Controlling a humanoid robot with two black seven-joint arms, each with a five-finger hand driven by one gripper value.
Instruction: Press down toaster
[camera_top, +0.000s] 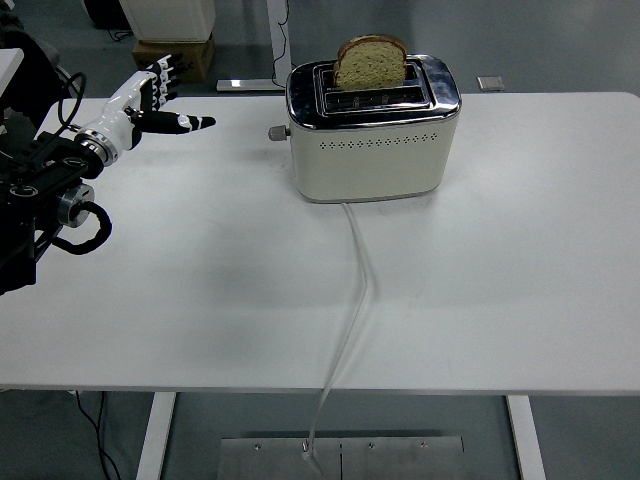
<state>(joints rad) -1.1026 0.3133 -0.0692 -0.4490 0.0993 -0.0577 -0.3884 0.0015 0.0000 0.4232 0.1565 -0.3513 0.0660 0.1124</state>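
Toaster (373, 135) stands at the table's (500, 260) far middle, a bread slice (372, 61) upright in its far slot, the lever knob (276, 132) on its left end. Its white cord (356, 290) runs toward the near edge. Left hand (150, 100) hovers far left, fingers spread and empty, well apart from the toaster.

left arm raised at left edge | left hand (150, 100) fingers spread
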